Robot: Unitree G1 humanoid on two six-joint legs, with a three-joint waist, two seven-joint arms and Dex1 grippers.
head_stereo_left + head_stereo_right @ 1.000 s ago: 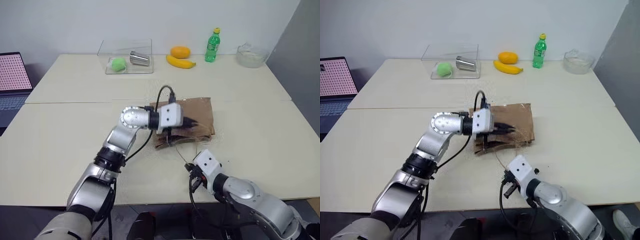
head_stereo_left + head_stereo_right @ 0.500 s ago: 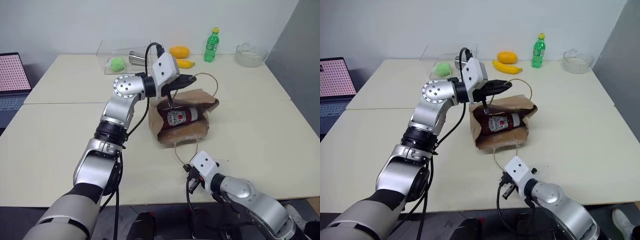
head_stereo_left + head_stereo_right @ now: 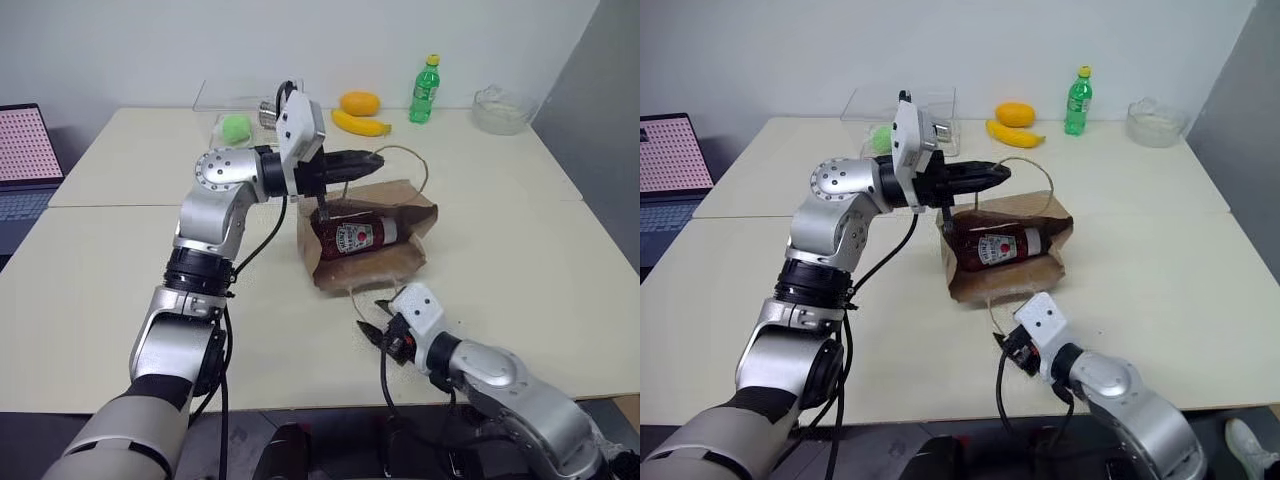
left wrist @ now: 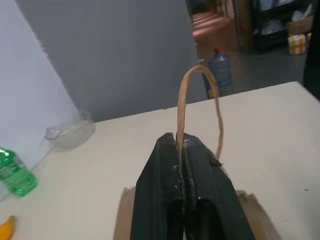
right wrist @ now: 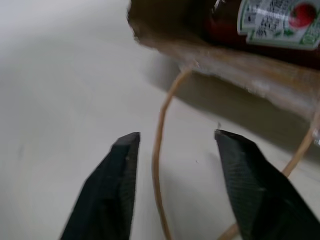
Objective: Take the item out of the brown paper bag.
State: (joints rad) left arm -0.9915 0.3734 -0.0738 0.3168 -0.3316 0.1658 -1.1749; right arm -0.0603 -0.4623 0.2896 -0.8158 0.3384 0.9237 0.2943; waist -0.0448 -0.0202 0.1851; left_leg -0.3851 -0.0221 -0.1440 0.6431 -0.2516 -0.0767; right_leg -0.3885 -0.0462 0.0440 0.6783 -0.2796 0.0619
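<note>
The two head views look forward and down from above the near edge of the pale beige table (image 3: pixel 120 260), side by side, sharing its whole top with the creased brown paper bag (image 3: pixel 385 262) near centre. The left wrist view faces level over that bag's thin looped handle (image 4: pixel 184 107) at 12 o'clock. The right wrist view sits close, facing the bag's mouth.

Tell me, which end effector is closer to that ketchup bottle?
Right. The left end effector, shut on the bag's upper handle, sits high above the ketchup bottle. The right end effector, open, waits short of the brown paper bag.
</note>
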